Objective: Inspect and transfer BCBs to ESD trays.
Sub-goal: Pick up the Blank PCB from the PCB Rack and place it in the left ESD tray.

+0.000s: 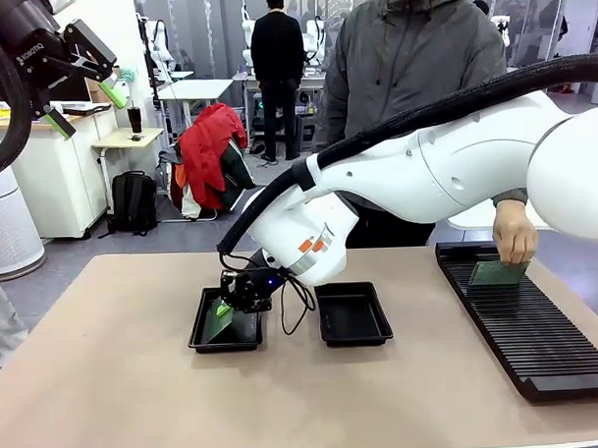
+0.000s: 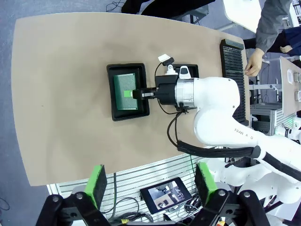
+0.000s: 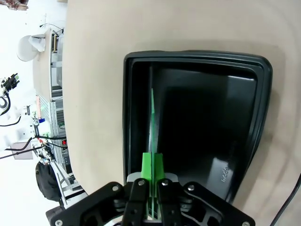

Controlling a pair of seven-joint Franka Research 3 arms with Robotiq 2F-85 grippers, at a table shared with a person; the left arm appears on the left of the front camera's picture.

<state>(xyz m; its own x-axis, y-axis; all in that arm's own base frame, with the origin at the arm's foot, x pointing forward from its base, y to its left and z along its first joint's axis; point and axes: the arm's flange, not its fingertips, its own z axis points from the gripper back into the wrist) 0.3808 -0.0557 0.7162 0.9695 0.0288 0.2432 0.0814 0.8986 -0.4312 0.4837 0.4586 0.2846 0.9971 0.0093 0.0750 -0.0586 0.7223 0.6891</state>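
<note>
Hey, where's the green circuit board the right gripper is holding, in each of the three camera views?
Front view: circuit board, centre-left, inside the left ESD tray.
Left wrist view: upper centre-left, its face showing.
Right wrist view: centre, edge-on, a thin green line above the right gripper's pads.
Shared landmark: that black tray's rim.
</note>
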